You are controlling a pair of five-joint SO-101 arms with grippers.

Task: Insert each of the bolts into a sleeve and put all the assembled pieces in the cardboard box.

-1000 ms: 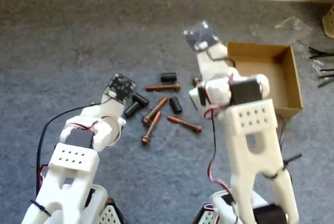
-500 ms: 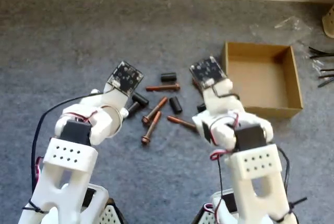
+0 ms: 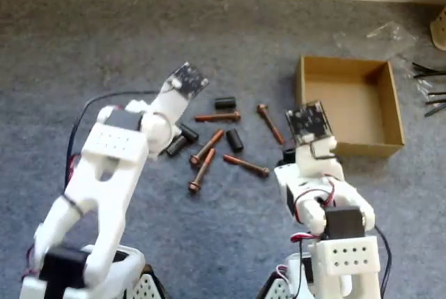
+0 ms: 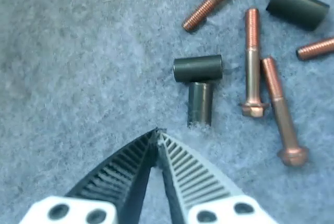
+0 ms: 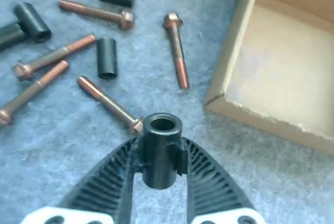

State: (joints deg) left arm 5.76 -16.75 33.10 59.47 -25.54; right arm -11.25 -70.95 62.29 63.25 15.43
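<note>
Right tool [image 5: 159, 148] is clamped on a black sleeve [image 5: 156, 164], bore end up and clear, near the corner of the cardboard box [image 3: 352, 104]. Nothing lies in the box. Left tool [image 4: 157, 135] has its fingers together and holds nothing. It hangs over the grey carpet [image 4: 62, 51] just beside two loose sleeves [image 4: 198, 68] that lie touching in a T. Five bolts [image 3: 217, 116] are scattered between the arms, none sleeved (so barely started, my read).

Step in hand is to get a bolt into the held sleeve. Left tool needs to spread and take one of the pair of bolts [image 4: 252, 62] lying side by side past those sleeves.
- Grip near the head and leave the threaded shank free.
- The two lie close, so come down astride just one, else both drag.
- Right tool should tilt the sleeve so the bore faces the incoming shank, clamped mid-body with both ends uncovered.
- Line up the axes before pushing.

The likely trouble is thread catching the rim and twisting the sleeve out.
</note>
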